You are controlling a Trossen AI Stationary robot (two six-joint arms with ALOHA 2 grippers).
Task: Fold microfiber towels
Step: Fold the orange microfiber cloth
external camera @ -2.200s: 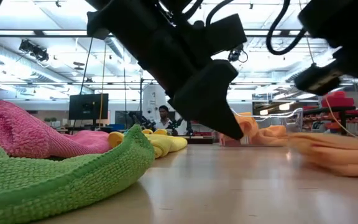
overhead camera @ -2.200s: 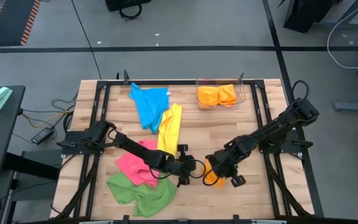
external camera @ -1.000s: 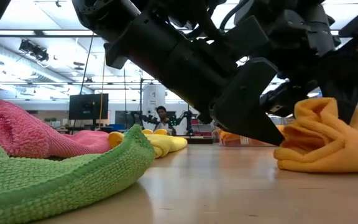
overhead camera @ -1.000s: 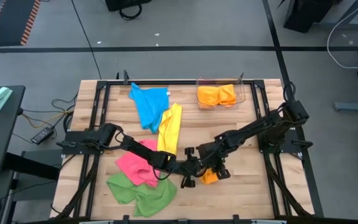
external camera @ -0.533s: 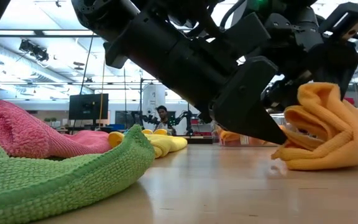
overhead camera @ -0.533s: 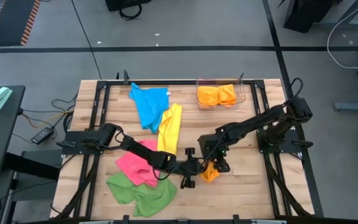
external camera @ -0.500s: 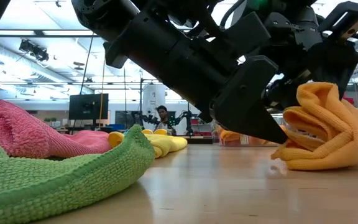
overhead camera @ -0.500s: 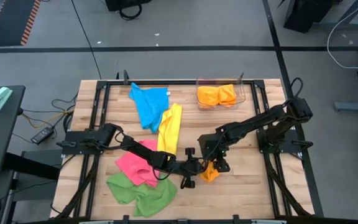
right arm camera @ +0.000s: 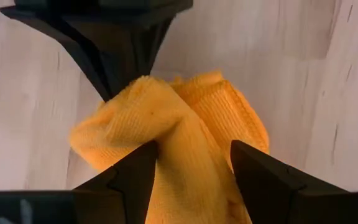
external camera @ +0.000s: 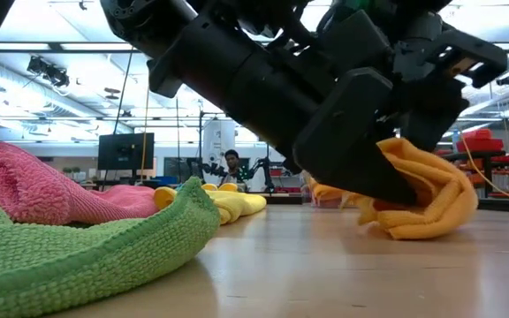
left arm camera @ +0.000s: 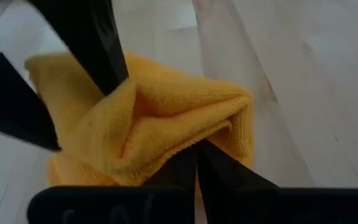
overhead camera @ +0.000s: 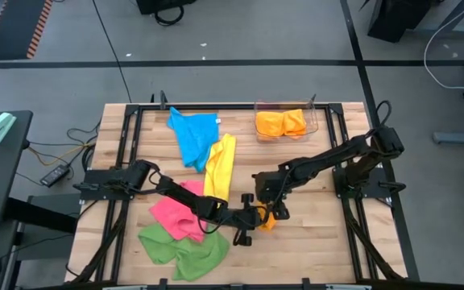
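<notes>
An orange microfiber towel (overhead camera: 266, 219) lies bunched near the table's middle, with both grippers at it. My right gripper (right arm camera: 194, 163) comes down on it from the right and is part open around a raised fold. My left gripper (left arm camera: 197, 163) is shut; it reaches in low from the table's left and its tips are at the towel's left edge. Blue (overhead camera: 193, 133), yellow (overhead camera: 220, 165), pink (overhead camera: 177, 213) and green (overhead camera: 180, 248) towels lie loose on the table's left half. My left gripper touches the towel's folded left edge (left arm camera: 190, 142) with its shut fingertips, slanting down from the table's left. The fold hangs over the tips, so I cannot tell whether a layer is caught between them. My right gripper has a thick raised fold of several layers (right arm camera: 188, 146) between its two spread fingers (right arm camera: 135, 177), coming steeply from above. The towel stands up as a hump (external camera: 400, 150) and its lower part (external camera: 418, 230) rests on the table.
A clear bin (overhead camera: 312, 121) at the far right holds folded orange towels (overhead camera: 282, 122). The green (external camera: 78, 256) and pink (external camera: 34, 190) towels lie close before the low camera. Bare wood (overhead camera: 321, 242) shows at the near right.
My right gripper has gone toward the table's left and far edges and has drawn the orange towel with it. The towel has slid along the table and bunched up against my left gripper's tips.
</notes>
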